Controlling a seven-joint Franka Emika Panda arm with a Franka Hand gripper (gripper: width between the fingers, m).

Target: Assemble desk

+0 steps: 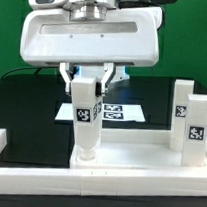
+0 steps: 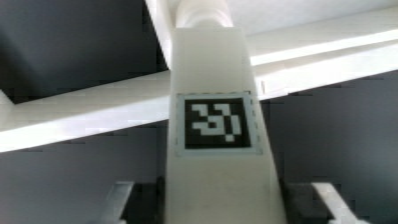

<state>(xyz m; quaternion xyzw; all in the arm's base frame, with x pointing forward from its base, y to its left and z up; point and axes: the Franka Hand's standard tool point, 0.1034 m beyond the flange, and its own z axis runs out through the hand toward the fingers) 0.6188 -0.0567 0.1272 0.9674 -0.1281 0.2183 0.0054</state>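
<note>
Clearly mid-assembly: the two-finger gripper (image 1: 90, 83) clamps 1 white square tagged plastic leg (image 1: 87, 115) upright over the white rimmed tabletop (image 1: 137, 162); next, twist it into its corner socket.

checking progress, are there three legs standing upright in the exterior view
Yes: one leg in the pincer, two legs at the exterior view's right.
</note>
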